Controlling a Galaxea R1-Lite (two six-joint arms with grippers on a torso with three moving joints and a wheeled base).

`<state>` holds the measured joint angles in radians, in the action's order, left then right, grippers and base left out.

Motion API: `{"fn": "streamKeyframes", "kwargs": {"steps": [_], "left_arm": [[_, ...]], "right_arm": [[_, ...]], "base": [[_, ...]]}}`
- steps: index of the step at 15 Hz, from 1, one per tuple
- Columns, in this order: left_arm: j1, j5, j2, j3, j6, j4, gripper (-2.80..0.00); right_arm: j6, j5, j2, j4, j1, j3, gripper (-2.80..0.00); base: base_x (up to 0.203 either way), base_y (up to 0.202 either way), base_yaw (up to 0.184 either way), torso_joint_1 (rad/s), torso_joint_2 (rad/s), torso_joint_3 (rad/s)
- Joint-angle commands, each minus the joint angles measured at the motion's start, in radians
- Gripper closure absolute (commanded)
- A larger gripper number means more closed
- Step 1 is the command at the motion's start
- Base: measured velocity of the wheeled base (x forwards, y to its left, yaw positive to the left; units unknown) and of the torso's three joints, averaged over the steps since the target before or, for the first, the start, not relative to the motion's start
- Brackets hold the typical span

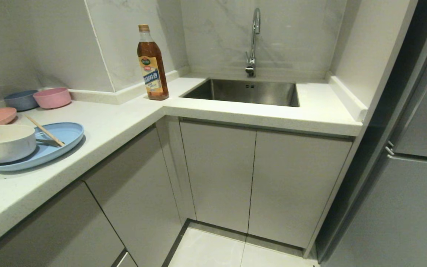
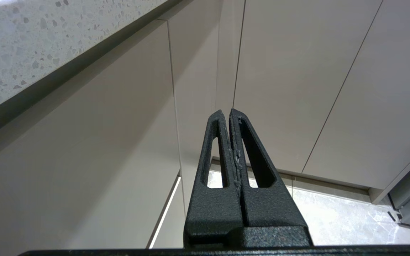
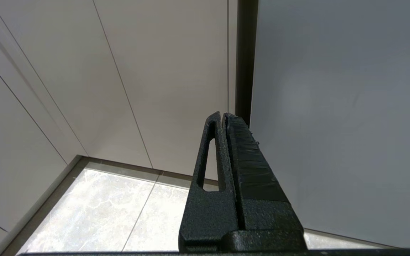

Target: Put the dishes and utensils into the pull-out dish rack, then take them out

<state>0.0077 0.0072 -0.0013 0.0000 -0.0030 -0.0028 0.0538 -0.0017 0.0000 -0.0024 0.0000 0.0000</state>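
Black textured fingers of the left tool are seen clenched together on nothing, pointed at pale closed cabinet fronts below the speckled white stone worktop, and the right tool is likewise clenched empty, aimed at the seam between a cabinet door and a grey panel above the marbled floor tiles. Well above and apart from both tools, on the worktop, a large light-blue oval plastic plate is set with a cream-white round bowl, a pair of light wooden chopsticks and a metal spoon resting on it. No dish rack is seen pulled out.
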Motion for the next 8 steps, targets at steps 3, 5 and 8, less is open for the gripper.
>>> {"fn": "streamKeyframes", "kwargs": {"steps": [3,5,8], "left_arm": [[0.000,0.000,0.001,0.002,0.000,0.000,0.00],[0.002,0.000,0.001,0.002,0.000,0.000,0.00],[0.000,0.000,0.001,0.002,0.000,0.000,0.00]], "right_arm": [[0.002,0.000,0.000,0.001,0.000,0.000,0.00],[0.003,0.000,0.002,0.001,0.000,0.000,0.00],[0.021,-0.001,0.000,-0.001,0.000,0.000,0.00]], "base": [[0.000,0.000,0.000,0.000,0.00,0.000],[0.000,0.000,0.000,0.000,0.00,0.000],[0.000,0.000,0.000,0.000,0.00,0.000]]}}
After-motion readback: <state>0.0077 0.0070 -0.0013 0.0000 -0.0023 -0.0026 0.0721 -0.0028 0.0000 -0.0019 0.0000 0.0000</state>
